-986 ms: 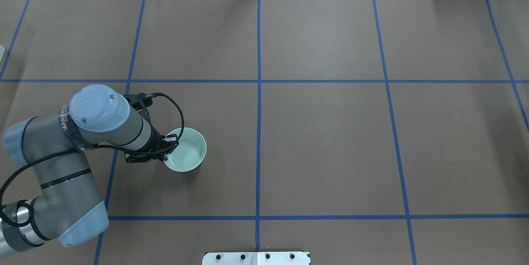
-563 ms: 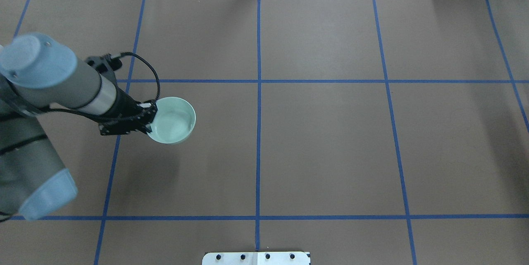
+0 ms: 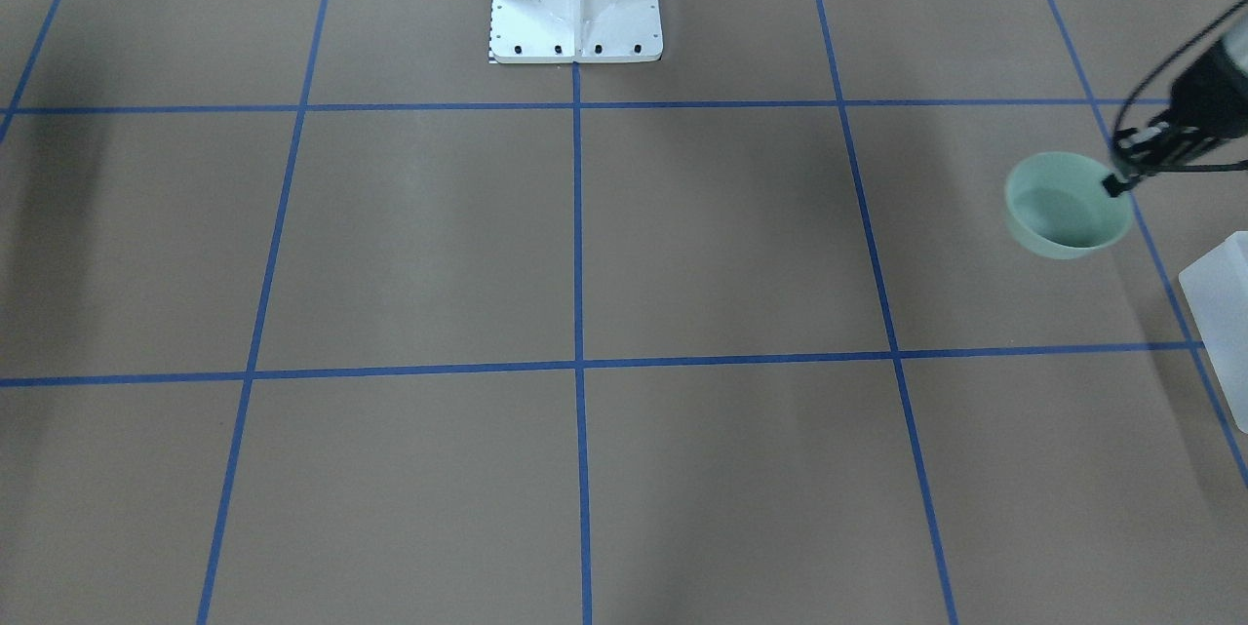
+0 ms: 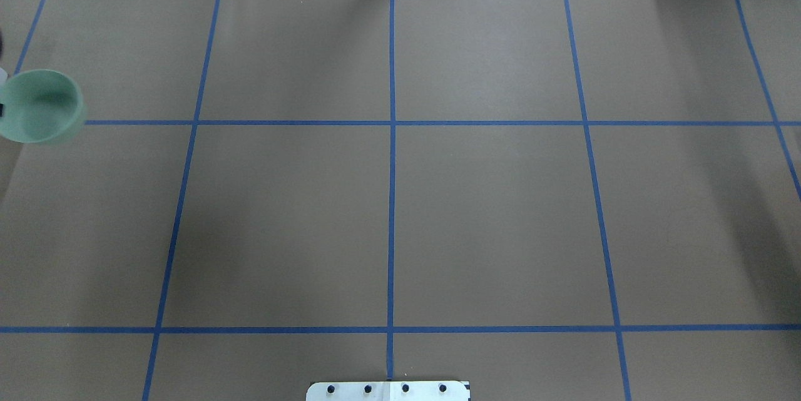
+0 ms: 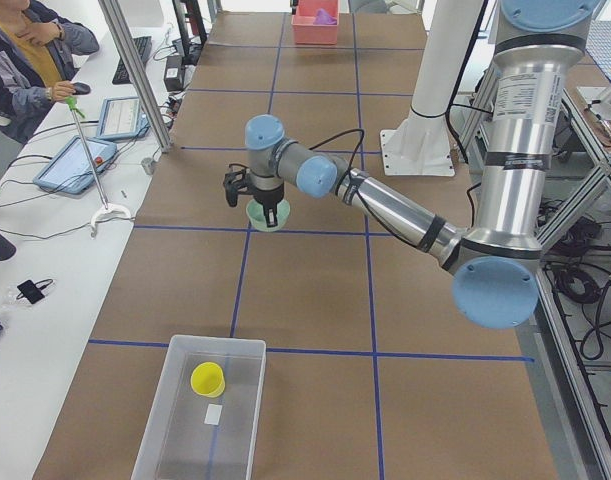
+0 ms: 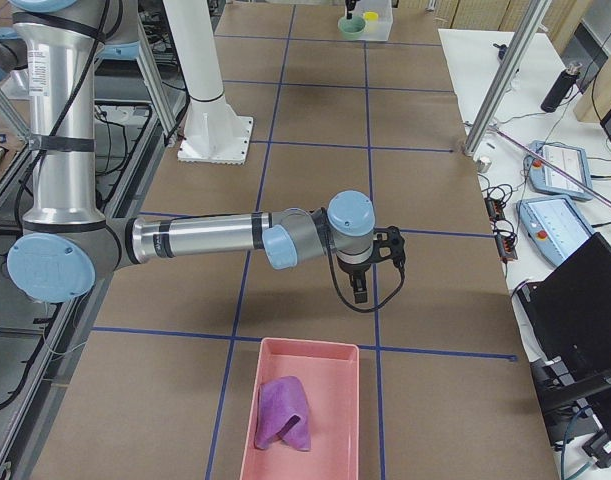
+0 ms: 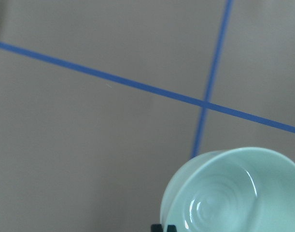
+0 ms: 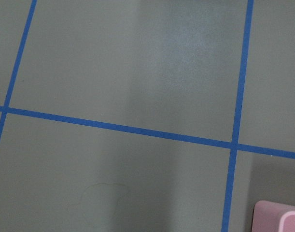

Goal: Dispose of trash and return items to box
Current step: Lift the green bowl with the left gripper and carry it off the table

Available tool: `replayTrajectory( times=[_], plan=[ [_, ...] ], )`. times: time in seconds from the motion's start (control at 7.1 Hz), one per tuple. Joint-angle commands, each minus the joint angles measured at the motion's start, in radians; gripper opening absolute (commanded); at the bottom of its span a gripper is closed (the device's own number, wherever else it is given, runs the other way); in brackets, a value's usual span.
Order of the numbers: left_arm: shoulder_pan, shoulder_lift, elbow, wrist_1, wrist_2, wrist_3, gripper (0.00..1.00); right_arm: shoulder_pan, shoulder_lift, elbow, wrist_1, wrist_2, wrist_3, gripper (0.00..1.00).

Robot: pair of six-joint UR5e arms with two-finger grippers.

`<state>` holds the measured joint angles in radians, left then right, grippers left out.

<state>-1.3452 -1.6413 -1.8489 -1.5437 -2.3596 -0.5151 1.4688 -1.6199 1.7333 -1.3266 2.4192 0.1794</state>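
Note:
My left gripper [image 3: 1121, 178] is shut on the rim of the mint-green bowl [image 3: 1068, 206] and holds it upright and empty above the table. The bowl shows at the left edge of the overhead view [image 4: 40, 106], in the exterior left view [image 5: 268, 214] and in the left wrist view [image 7: 234, 193]. The translucent box [image 5: 217, 341] stands further along on the left, with the yellow cup [image 5: 208, 379] inside; a corner of the box shows in the front-facing view [image 3: 1224, 313]. My right gripper [image 6: 360, 285] hangs over bare table; I cannot tell whether it is open or shut.
A pink tray [image 6: 340, 350] holding a purple cloth [image 6: 283, 415] lies at the table's right end; its corner shows in the right wrist view [image 8: 277, 217]. The white pedestal base [image 3: 575, 1] stands at the robot's side. Operators' tablets and tools lie beyond the far edge.
My left arm has swung the bowl up off the table and leftward, from the middle-left cell to the overhead view's left edge. The arm itself has left that view.

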Motion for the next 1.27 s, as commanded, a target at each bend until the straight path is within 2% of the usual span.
replayTrajectory(
  times=[0.0, 0.14, 0.28, 0.42, 0.56, 0.99, 1.13],
  plan=[
    [-0.309, -0.132, 0.499, -0.003, -0.104, 0.576, 0.00, -0.007, 0.000, 0.015, 0.000, 0.003, 0.006, 1.00],
    [-0.366, -0.231, 0.725, -0.010, -0.098, 0.648, 0.00, -0.007, 0.000, 0.022, 0.001, 0.001, 0.012, 1.00],
    [-0.373, -0.280, 0.873, -0.069, -0.026, 0.630, 0.00, -0.007, -0.002, 0.022, 0.001, -0.003, 0.012, 1.00],
    [-0.377, -0.282, 0.948, -0.211, 0.018, 0.454, 0.00, -0.007, -0.002, 0.022, 0.000, -0.003, 0.011, 1.00],
    [-0.376, -0.282, 1.040, -0.363, 0.022, 0.313, 0.00, -0.007, -0.002, 0.022, 0.000, -0.003, 0.011, 1.00],
    [-0.381, -0.282, 1.096, -0.426, 0.036, 0.046, 0.00, -0.007, -0.008, 0.023, 0.001, -0.003, 0.011, 1.00],
    [-0.381, -0.278, 1.112, -0.472, 0.034, -0.096, 0.00, -0.007, -0.008, 0.023, 0.001, -0.002, 0.011, 1.00]
  ],
)
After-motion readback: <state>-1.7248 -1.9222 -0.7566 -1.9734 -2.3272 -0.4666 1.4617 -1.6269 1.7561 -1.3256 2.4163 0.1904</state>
